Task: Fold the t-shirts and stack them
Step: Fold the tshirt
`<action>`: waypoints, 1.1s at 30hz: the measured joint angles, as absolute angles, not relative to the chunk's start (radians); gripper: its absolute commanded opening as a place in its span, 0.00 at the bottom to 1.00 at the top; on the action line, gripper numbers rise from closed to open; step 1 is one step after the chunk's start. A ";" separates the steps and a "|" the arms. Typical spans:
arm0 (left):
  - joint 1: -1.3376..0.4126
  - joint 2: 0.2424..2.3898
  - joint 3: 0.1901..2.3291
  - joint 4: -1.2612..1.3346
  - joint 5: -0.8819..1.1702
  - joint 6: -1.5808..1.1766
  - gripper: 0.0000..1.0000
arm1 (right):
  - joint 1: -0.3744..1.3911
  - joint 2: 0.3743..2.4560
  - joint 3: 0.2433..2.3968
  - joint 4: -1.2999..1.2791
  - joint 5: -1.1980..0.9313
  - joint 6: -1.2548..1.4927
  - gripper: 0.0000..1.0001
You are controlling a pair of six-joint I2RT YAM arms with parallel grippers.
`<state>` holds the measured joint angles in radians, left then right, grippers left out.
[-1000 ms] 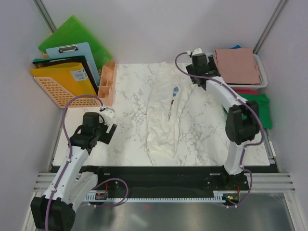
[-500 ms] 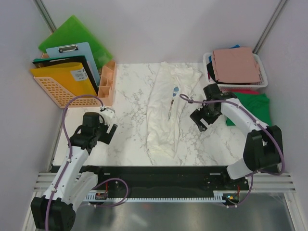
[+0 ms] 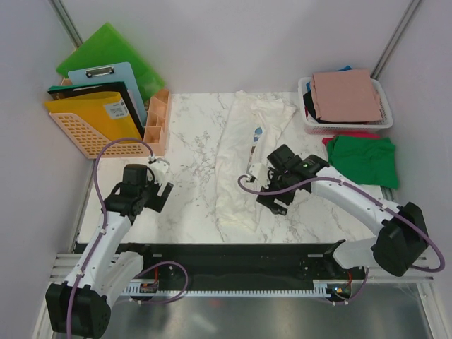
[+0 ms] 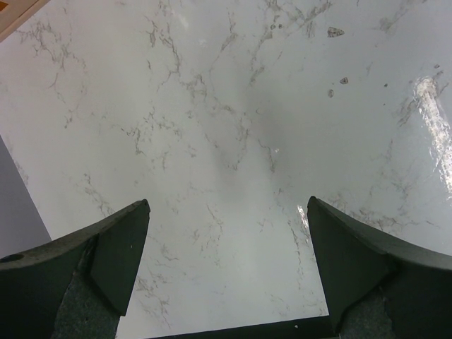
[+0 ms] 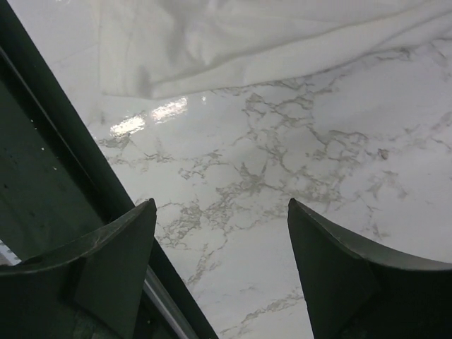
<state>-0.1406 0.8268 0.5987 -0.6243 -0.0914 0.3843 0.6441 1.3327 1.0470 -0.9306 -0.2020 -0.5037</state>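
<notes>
Your right gripper (image 5: pixel 220 206) jaws apart, empty, cream-white t-shirt (image 5: pixel 282 42) just ahead of its fingertips, left gripper (image 4: pixel 227 206) spread wide, empty, marble table (image 4: pixel 212 106) below.

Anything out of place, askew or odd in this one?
Nothing damaged or spilled. The cream-white cloth t-shirt lies rumpled in a long crooked strip down the marble table, and the green cloth t-shirt lies folded at the right edge, beside the white plastic mesh basket.

cream shirt (image 3: pixel 244 166) lies rumpled in a long strip on the table (image 3: pixel 191 141); pink shirt (image 3: pixel 346 95) folded atop the basket (image 3: pixel 385 106); green shirt (image 3: pixel 361 159) folded just beside it
</notes>
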 measured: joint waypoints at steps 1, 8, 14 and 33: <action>-0.141 0.827 0.599 -0.624 -0.091 0.384 1.00 | 0.670 1.353 1.048 -0.919 -0.204 -0.490 0.81; -0.141 0.826 0.599 -0.625 -0.094 0.384 1.00 | 0.838 1.530 1.106 -0.832 -0.211 -0.413 0.76; -0.141 0.826 0.599 -0.626 -0.094 0.384 1.00 | 0.977 1.670 1.156 -0.763 -0.204 -0.361 0.72; -0.141 0.822 0.599 -0.627 -0.094 0.385 1.00 | 1.019 1.751 1.196 -0.695 -0.157 -0.332 0.00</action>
<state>-0.1406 0.8223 0.5987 -0.6266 -0.0944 0.3851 1.0191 1.7508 1.1961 -0.6952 -0.1574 -0.3317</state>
